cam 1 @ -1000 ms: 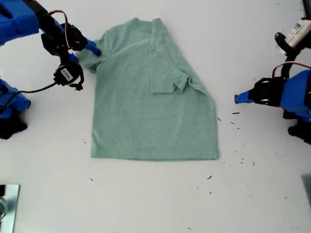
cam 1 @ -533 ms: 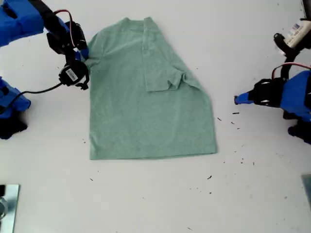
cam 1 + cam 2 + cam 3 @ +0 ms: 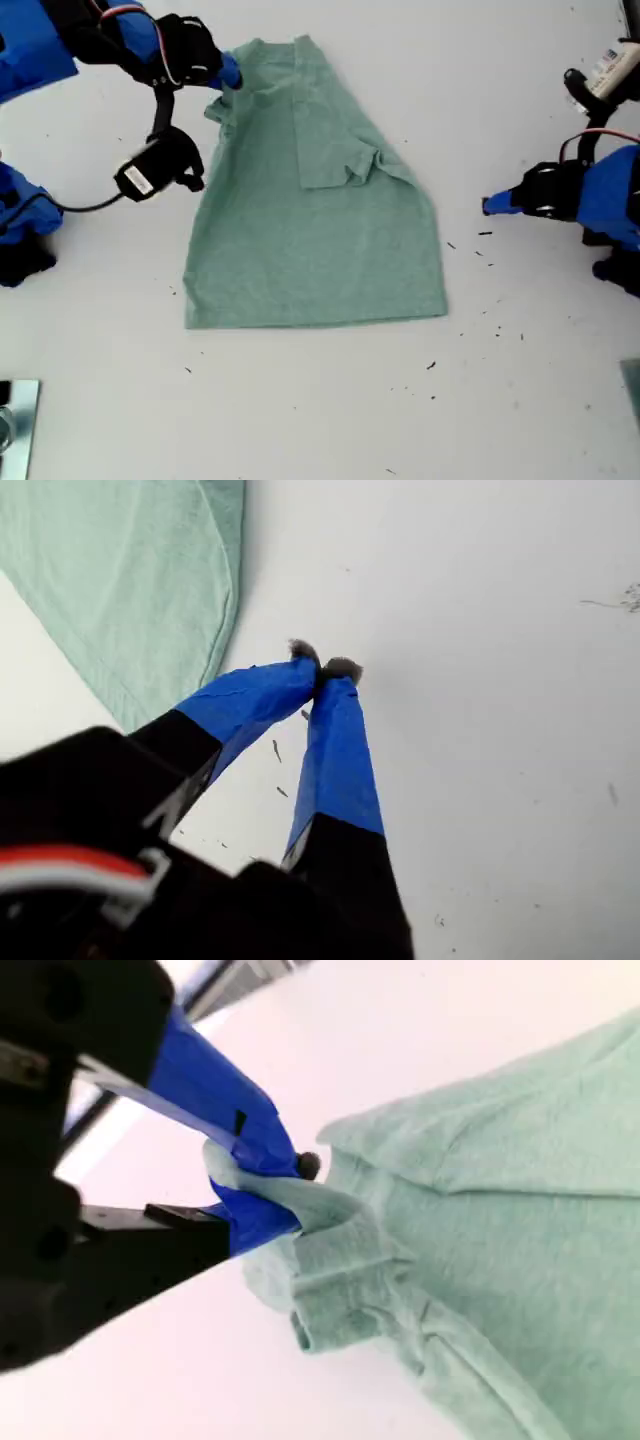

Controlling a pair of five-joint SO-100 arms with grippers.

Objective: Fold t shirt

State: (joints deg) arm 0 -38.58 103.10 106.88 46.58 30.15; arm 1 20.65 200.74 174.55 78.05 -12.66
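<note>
The pale green t shirt [image 3: 310, 230] lies flat on the white table, with one sleeve folded over onto its chest. At the exterior view's upper left, my second gripper [image 3: 228, 75] is shut on the other sleeve and holds it bunched and raised above the shoulder. In the second wrist view the blue fingers [image 3: 250, 1130] pinch a fold of the sleeve [image 3: 340, 1290]. My first gripper [image 3: 488, 205] hovers shut and empty over bare table at the exterior view's right, clear of the shirt's hem corner [image 3: 130, 570]. Its fingertips [image 3: 322, 670] meet.
Dark specks [image 3: 495, 325] dot the table toward the exterior view's lower right. A metal object [image 3: 15, 425] sits at that view's lower left edge. A black camera module on a cable [image 3: 150, 172] hangs beside the shirt's side.
My second gripper has lifted the sleeve and carried it toward the exterior view's right, over the shirt's shoulder. The shirt slid slightly to that view's left. The first arm has stayed still.
</note>
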